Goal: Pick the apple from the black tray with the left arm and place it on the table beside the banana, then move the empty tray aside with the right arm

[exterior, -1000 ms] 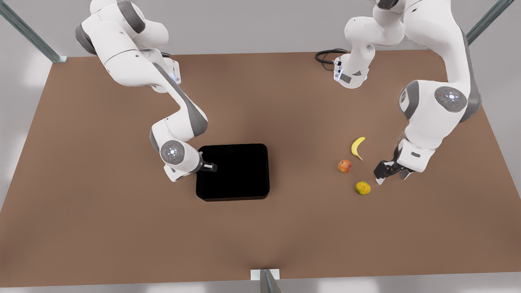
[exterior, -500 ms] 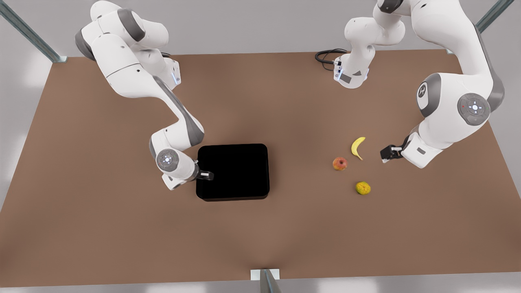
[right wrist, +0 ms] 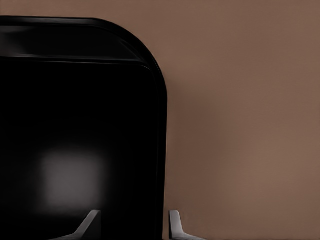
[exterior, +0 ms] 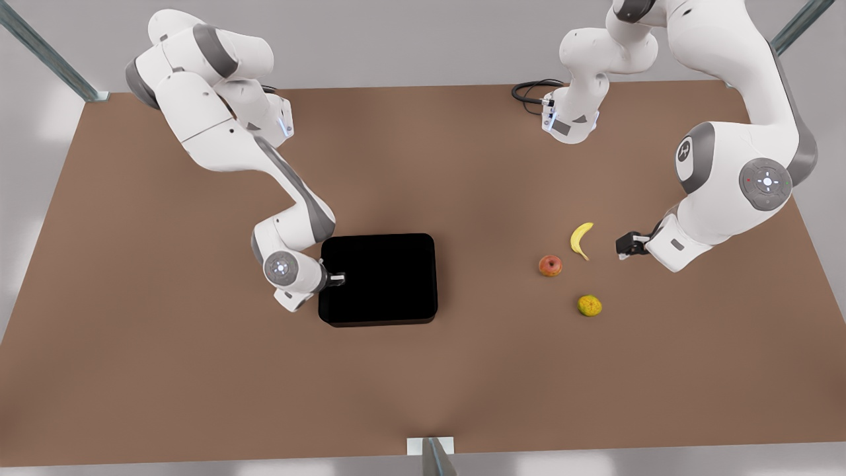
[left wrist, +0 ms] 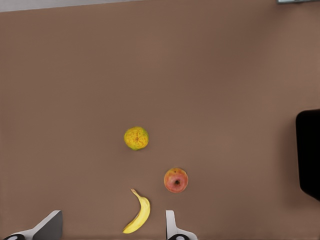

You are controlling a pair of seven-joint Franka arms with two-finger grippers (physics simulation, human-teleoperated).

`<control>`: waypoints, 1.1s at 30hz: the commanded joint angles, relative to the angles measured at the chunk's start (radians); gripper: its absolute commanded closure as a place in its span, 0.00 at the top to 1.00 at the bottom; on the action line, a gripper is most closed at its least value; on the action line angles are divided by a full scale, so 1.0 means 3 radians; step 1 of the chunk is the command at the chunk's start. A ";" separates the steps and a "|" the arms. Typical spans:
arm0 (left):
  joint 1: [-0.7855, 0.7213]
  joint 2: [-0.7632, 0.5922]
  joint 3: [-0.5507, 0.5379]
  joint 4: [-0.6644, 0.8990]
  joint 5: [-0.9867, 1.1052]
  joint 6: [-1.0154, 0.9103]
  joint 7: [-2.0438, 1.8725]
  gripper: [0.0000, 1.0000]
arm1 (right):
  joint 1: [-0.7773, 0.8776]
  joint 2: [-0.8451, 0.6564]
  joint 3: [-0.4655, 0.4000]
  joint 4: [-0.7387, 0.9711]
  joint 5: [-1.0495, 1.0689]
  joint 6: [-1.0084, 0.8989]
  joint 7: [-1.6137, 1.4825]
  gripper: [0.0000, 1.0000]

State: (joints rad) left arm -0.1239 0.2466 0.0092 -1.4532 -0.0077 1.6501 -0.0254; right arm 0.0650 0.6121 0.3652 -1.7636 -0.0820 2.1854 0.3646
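On the tabletop (exterior: 198,344) the apple (exterior: 550,266) lies just beside the banana (exterior: 580,239) (left hand (exterior: 623,247) open, empty, nearby), so the right hand (exterior: 336,279), open astride the empty black tray's (exterior: 380,279) rim, should close and drag it aside.

The counter (exterior: 198,370) is a flat matte brown. On it the tray (exterior: 378,279) is glossy black, with a pale blurred reflection on its floor in the right wrist view. The apple (exterior: 550,266) is red-orange with a yellowish blush and a dark stem dimple. The banana (exterior: 580,239) is bright yellow. The bumpy round fruit (exterior: 589,305) is yellow-green. Both arms are white with grey joints.
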 commanded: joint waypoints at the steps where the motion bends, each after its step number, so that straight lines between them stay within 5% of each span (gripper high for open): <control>1: -0.0001 -0.0004 0.0000 0.0002 0.0005 -0.0009 0.0264 1.00 | -0.0002 0.0000 0.0000 0.0004 0.0007 -0.0019 -0.0663 0.44; 3: -0.0001 -0.0004 0.0000 0.0002 0.0000 -0.0009 0.0258 1.00 | -0.0007 0.0000 -0.0006 0.0004 0.0018 -0.0029 -0.0658 0.22; 5: 0.0004 -0.0004 0.0000 0.0002 0.0005 -0.0009 0.0264 1.00 | -0.0022 0.0000 -0.0006 0.0009 0.0018 -0.0039 -0.0658 0.11; 17: -0.0001 -0.0004 0.0000 0.0002 0.0000 -0.0014 0.0248 1.00 | -0.0094 -0.0491 -0.0057 0.0187 0.0150 -0.0755 -0.0862 0.08; 22: -0.0001 0.0001 0.0000 -0.0009 0.0000 -0.0014 0.0243 1.00 | -0.0145 -0.0542 -0.0690 0.0556 0.0156 -0.1450 -0.1879 0.07; 29: -0.0006 -0.0004 0.0000 -0.0003 0.0010 -0.0014 0.0238 1.00 | -0.0155 -0.0302 -0.1744 0.0806 0.0145 -0.1517 -0.3603 0.07; 33: -0.0011 -0.0009 -0.0005 0.0007 0.0015 -0.0014 0.0233 1.00 | -0.0191 0.0168 -0.1892 0.1139 0.0140 -0.1435 -0.3741 0.07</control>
State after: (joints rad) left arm -0.1262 0.2452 0.0074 -1.4512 -0.0053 1.6465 0.0364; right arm 0.0052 0.6343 -0.1922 -1.4479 -0.0263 1.7746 -0.2297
